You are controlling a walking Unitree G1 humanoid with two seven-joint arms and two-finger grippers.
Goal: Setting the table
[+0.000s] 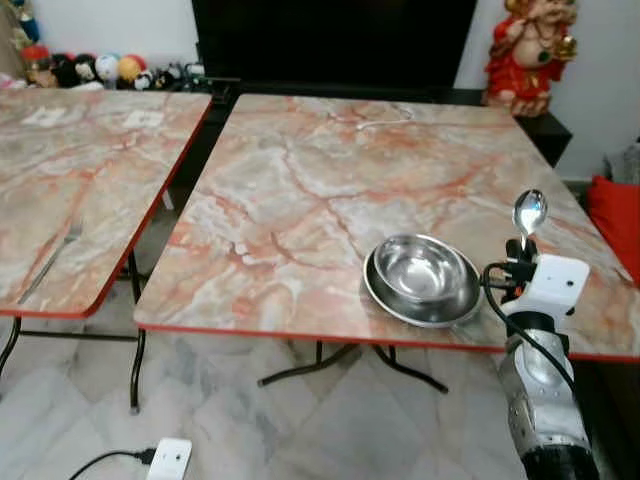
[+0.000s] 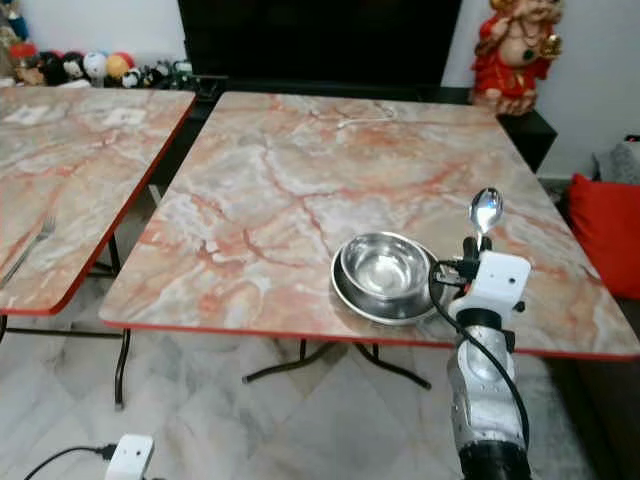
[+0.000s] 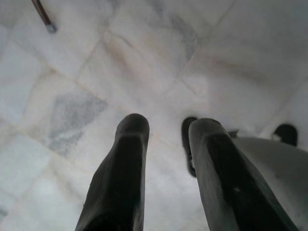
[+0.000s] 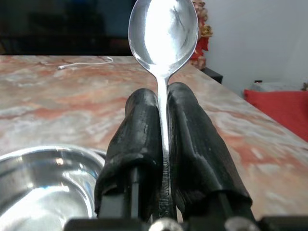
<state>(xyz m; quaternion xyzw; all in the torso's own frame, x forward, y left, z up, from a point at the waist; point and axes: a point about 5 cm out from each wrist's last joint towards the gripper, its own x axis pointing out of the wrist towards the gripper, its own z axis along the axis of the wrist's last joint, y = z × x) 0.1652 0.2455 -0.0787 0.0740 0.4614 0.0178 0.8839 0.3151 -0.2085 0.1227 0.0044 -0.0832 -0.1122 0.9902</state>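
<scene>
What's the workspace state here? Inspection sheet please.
Surface: marble-look table with red edge; second table to its left.
Job's things: steel bowl sits in a plate near the front edge; spoon held upright; fork on the second table.
Clutter: nothing seen.
Grippers: right claw shut on the spoon, beside the bowl; left claw open, over the floor.
Cables: white cable at the far edge; black cable on the left gripper.
Surroundings: figurine, toys, red cushion.
</scene>
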